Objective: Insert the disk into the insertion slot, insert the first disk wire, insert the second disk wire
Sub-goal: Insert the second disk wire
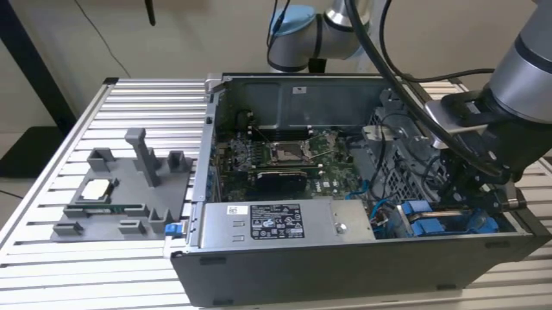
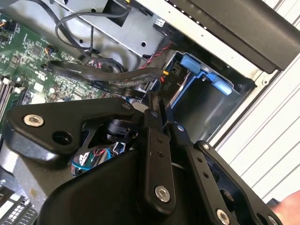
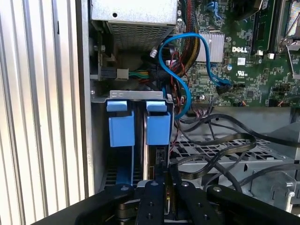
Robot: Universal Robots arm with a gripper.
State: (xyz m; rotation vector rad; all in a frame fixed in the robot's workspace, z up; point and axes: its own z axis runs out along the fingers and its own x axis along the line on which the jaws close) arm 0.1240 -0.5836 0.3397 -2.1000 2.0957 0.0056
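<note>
The insertion slot point(image 3: 140, 97) is the grey bay with blue plastic rails point(image 3: 121, 127) in the case corner, seen also in the exterior view point(image 1: 427, 223) and the second wrist view point(image 2: 202, 75). A dark disk edge point(image 3: 156, 161) sits in the bay below one blue rail. My gripper point(image 3: 165, 182) hangs just over this bay, low inside the case point(image 1: 472, 197). Its fingers point(image 2: 152, 117) are pressed together on the end of a flat black disk wire point(image 2: 93, 74). That wire loops away over the perforated metal wall point(image 3: 220, 144).
The open computer case point(image 1: 216, 194) lies on a slatted table. Inside are the power supply point(image 1: 276, 223), the motherboard point(image 1: 332, 171) with its silver socket point(image 1: 285, 152), a blue cable point(image 3: 180, 70) and loose black cables point(image 3: 243, 126). A grey fixture point(image 1: 121, 194) stands on the exterior view's left.
</note>
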